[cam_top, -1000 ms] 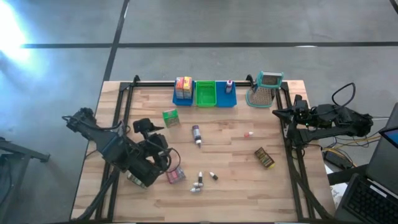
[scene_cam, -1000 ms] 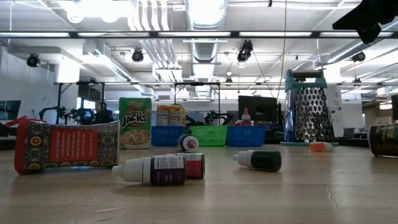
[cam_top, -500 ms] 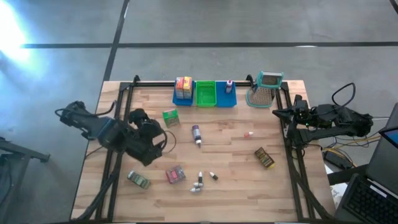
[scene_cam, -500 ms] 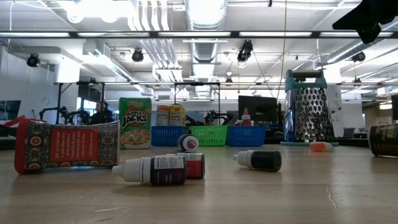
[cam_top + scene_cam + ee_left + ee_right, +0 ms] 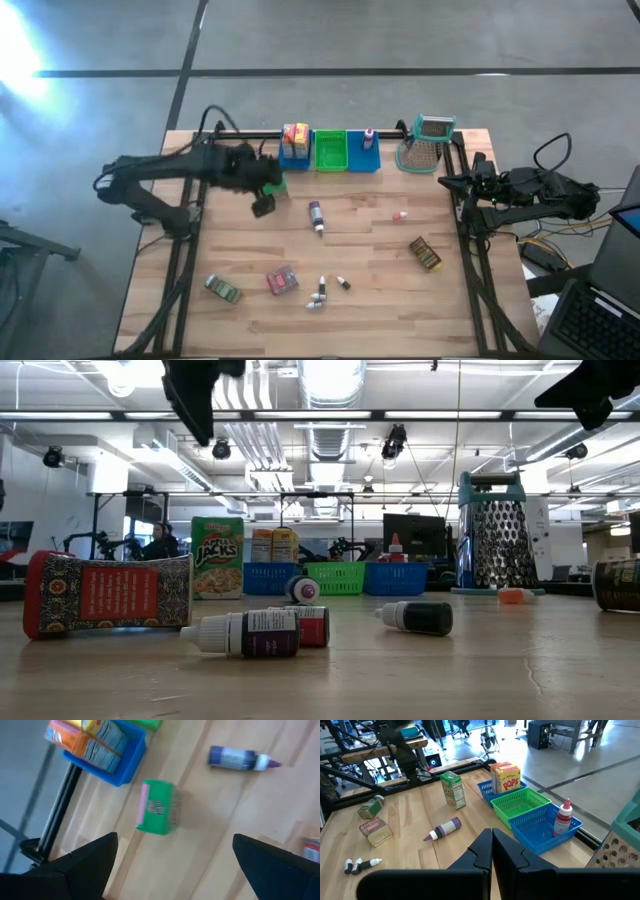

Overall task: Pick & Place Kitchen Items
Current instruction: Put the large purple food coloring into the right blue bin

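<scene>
My left gripper point(image 5: 265, 196) hangs open over the green cereal box point(image 5: 157, 813), tilted down, touching nothing. In the left wrist view the box shows between and beyond the two fingers. The box stands upright on its base point(image 5: 217, 557) near the far left bins. A purple bottle point(image 5: 316, 216) lies on its side mid-table. A brown packet point(image 5: 425, 253), a pink-red packet point(image 5: 282, 281), a green packet point(image 5: 223, 290) and small bottles point(image 5: 325, 290) lie nearer the front. My right gripper point(image 5: 445, 181) waits shut at the table's right edge.
At the far edge stand a blue bin with orange boxes point(image 5: 295, 140), a green bin point(image 5: 330, 150) and a blue bin holding a red-capped bottle point(image 5: 368, 142). A metal grater point(image 5: 425, 145) stands to their right. A small pink item point(image 5: 400, 215) lies mid-right.
My left gripper has swung from the near left part of the table toward the far edge, ending over the green box, and has stayed open. The green packet and the pink-red packet it was above now show lying on the table.
</scene>
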Tool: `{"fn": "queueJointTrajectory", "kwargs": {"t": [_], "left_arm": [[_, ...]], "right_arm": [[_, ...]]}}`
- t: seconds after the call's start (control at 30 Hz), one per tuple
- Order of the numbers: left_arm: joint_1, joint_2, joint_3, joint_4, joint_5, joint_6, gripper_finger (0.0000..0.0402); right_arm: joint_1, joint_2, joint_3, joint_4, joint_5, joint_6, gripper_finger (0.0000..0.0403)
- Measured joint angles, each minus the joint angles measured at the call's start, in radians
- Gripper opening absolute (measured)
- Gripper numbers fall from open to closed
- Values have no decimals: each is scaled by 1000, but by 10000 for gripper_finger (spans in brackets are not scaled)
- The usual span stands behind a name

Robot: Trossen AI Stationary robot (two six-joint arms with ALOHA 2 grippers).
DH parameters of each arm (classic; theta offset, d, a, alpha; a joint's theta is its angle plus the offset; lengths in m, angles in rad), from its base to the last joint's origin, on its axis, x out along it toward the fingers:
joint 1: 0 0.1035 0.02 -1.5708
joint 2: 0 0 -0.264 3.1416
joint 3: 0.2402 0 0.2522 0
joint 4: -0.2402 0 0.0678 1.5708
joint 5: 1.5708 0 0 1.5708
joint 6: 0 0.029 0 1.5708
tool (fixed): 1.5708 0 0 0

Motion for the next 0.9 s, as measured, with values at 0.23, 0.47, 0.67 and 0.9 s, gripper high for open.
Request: {"fn": "queueJointTrajectory", "kwargs": {"t": [0.23,0.47,0.67,0.9], "left_arm": [[201,0,-97,121,204,145,399],[277,17,-118,126,240,200,399],[269,21,-118,143,242,227,399],[178,19,-118,322,281,270,399]], "right_arm": [[0,0,0,0,0,0,8],[0,0,0,0,0,0,8],[0,0,0,0,0,0,8],[0,0,0,0,0,0,8]]}}
